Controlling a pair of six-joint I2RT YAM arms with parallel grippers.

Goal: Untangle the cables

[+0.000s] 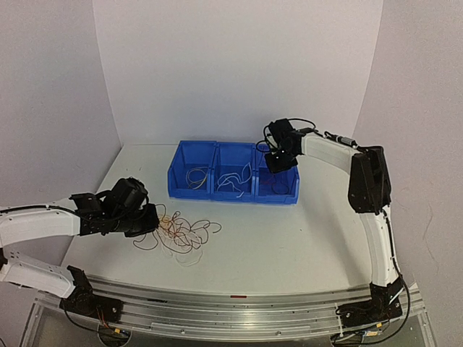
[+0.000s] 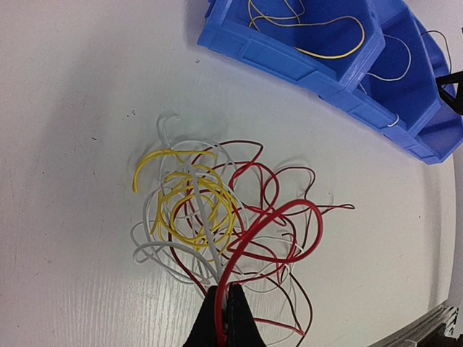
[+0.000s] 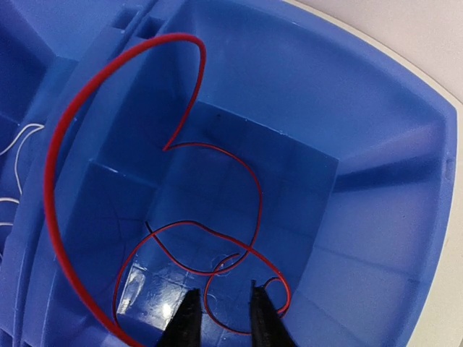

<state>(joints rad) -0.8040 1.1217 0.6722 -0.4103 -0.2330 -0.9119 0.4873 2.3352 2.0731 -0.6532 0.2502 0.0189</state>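
Note:
A tangle of red, white and yellow cables (image 2: 217, 217) lies on the white table (image 1: 289, 246), also seen as the cable pile (image 1: 181, 231) in the top view. My left gripper (image 2: 223, 293) is shut on a thick red cable (image 2: 286, 210) at the pile's left edge. My right gripper (image 3: 223, 298) hangs over the right blue bin (image 1: 276, 184) with its jaws open; nothing is clamped between them. Thin red cables (image 3: 217, 246) lie loose on that bin's floor, and a thick red cable (image 3: 65, 217) arcs up along its left wall.
Three blue bins stand in a row behind the pile. The left bin (image 1: 194, 173) holds yellow cable (image 2: 325, 43), the middle bin (image 1: 235, 173) holds white cable. A metal rail (image 1: 239, 311) runs along the table's near edge.

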